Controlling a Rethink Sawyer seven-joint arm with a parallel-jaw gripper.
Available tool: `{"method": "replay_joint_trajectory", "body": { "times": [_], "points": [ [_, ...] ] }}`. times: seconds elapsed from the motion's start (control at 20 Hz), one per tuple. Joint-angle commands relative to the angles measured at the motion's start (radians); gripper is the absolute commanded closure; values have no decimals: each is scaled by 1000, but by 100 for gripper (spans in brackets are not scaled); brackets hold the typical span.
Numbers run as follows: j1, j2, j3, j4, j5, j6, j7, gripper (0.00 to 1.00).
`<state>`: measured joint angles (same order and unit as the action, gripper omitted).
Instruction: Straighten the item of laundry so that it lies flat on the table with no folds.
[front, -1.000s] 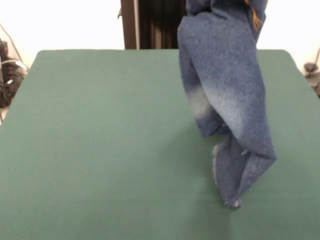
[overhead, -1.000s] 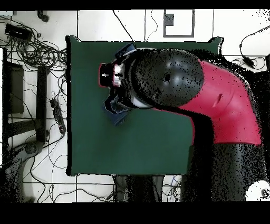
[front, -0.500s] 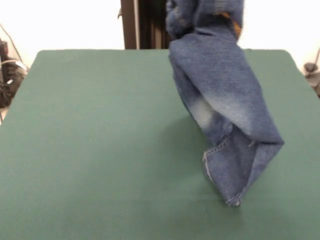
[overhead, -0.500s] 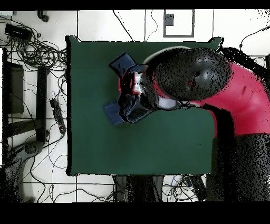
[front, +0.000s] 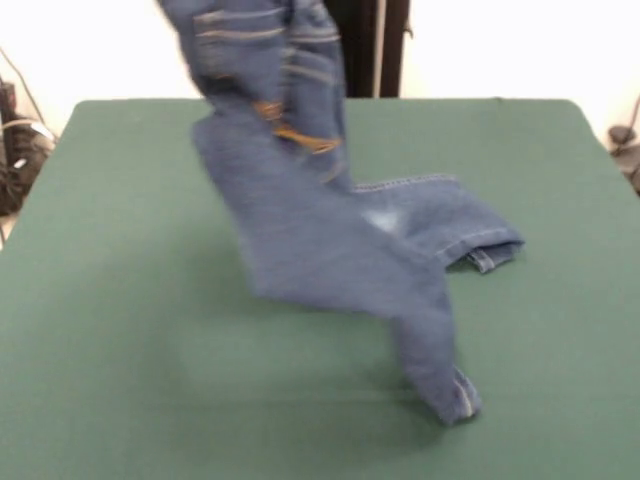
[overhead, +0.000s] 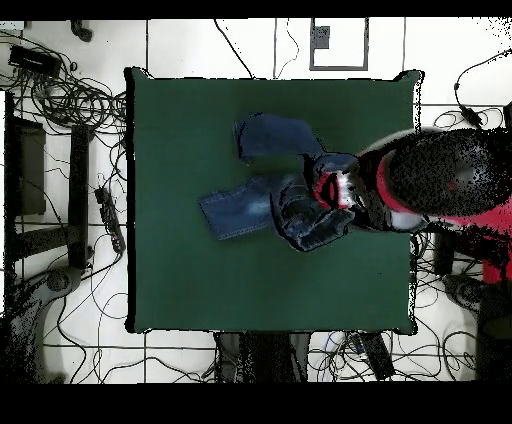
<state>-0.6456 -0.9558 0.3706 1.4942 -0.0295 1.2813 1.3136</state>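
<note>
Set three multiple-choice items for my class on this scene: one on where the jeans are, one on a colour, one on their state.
1. Where do the leg ends of the jeans lie?
A. On the table
B. On the floor
C. On a chair

2. What colour is the table's cover?
A. Red
B. Dark green
C. White

3. What state are the jeans in?
A. Flat, no folds
B. Folded into a neat square
C. Waist end lifted, legs trailing on the table

Answers:
1. A: both hems rest on the cloth in the front view, and the overhead view shows the legs inside the table's edges.
2. B: the cover is dark green in both views.
3. C: in the front view the waist end rises to the top edge while the legs lie spread below.
</note>
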Motion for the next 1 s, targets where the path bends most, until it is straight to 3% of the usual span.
{"method": "replay_joint_trajectory", "body": {
  "times": [0.05,0.25,0.6,1.0],
  "points": [
    [-62,91,143,82,-140,142,-418,100],
    [-107,120,155,11,-223,208,-491,100],
    [-182,51,199,-79,-287,398,-618,100],
    [-242,13,246,-113,-346,469,-711,100]
  ]
}}
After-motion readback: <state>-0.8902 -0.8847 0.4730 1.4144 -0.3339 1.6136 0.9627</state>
